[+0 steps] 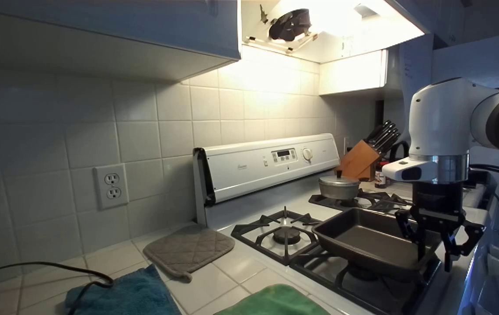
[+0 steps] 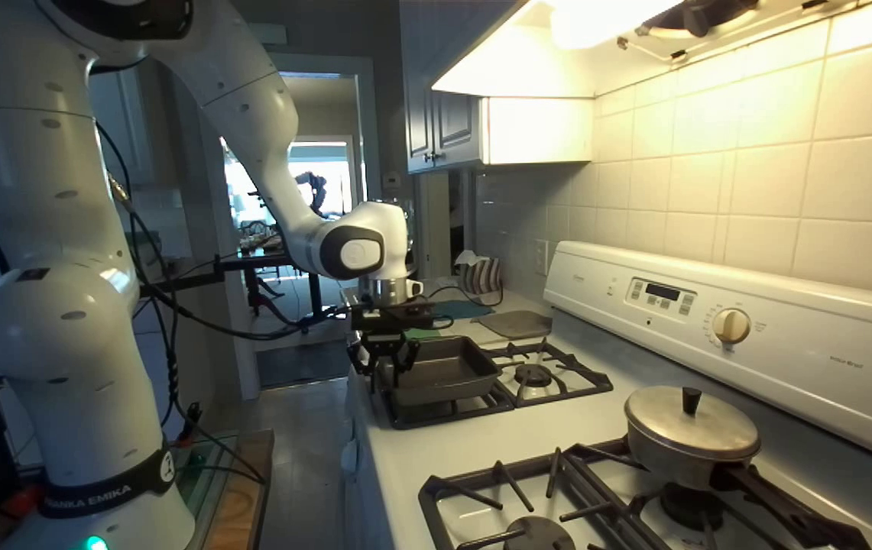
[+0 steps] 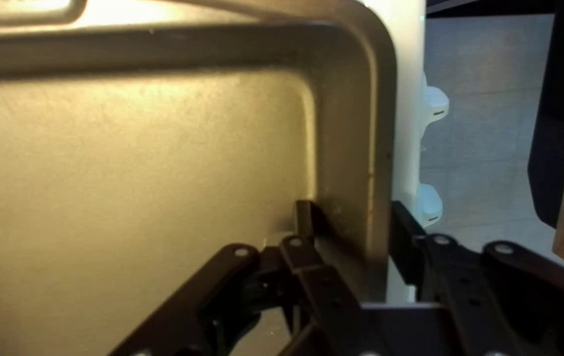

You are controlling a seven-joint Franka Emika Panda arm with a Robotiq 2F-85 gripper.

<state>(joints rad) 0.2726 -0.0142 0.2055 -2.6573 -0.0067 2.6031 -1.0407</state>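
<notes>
A dark rectangular baking pan (image 1: 371, 240) rests on the burner grates at the front of the stove; nothing lies in it. My gripper (image 3: 353, 222) points down over the pan's near-side wall, its jaws apart. In the wrist view one finger (image 3: 304, 217) is inside the pan and the opposite one is outside, past the rim. A gap shows between the inner finger and the wall; the outer finger appears very close to the rim, and contact cannot be told. In both exterior views the gripper (image 2: 386, 368) stands at that same edge of the pan.
A lidded metal pot (image 2: 692, 428) sits on a back burner, handle outward. Beyond it stands a knife block (image 1: 358, 159). A grey pot holder (image 1: 190, 247), blue towel (image 1: 131, 293) and green cloth (image 1: 275, 302) lie on the counter. Stove knobs (image 3: 430, 202) project from the front edge.
</notes>
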